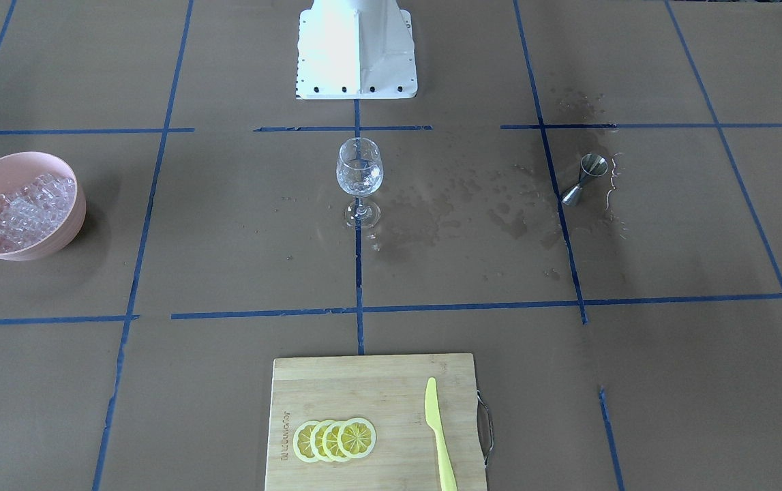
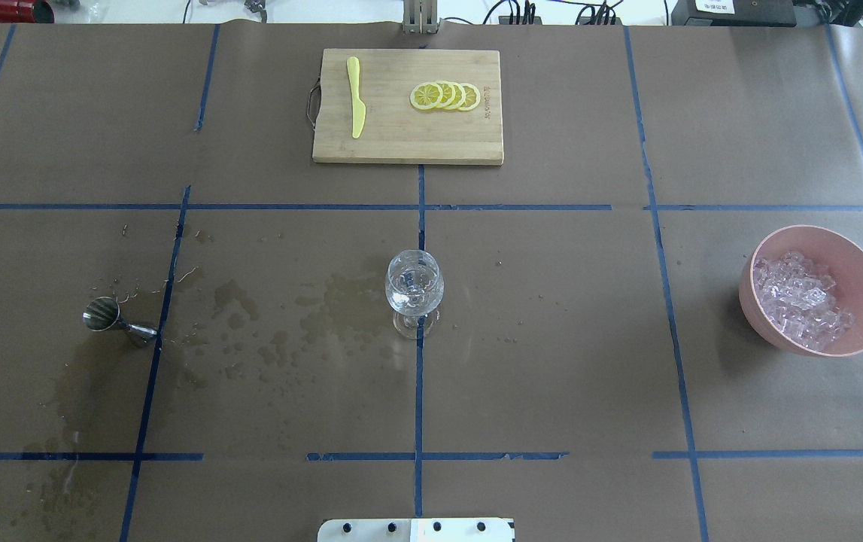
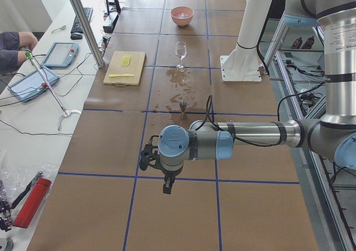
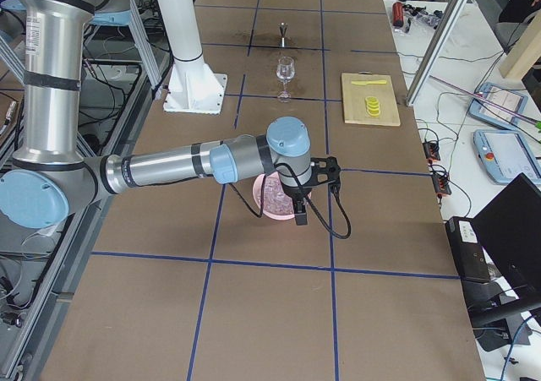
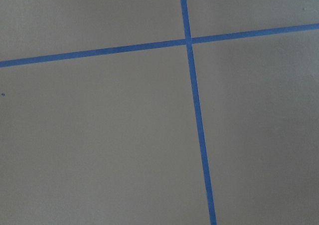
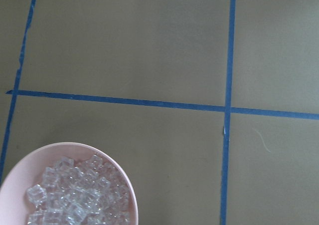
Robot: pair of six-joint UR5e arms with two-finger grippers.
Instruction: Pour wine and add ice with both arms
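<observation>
Glassy ice [image 2: 796,297] heaps in a pink bowl [image 2: 858,267], wine glass [image 2: 414,284] upright; cannot tell jaws' spacing.

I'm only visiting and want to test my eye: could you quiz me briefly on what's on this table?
1. True or false: the ice lies in the pink bowl.
2. How many lemon slices lie on the cutting board? A two, B four, C six.
3. Fill in: wet patches spread between the wine glass and the metal ____.
Key: 1 true; 2 B; 3 jigger.
</observation>
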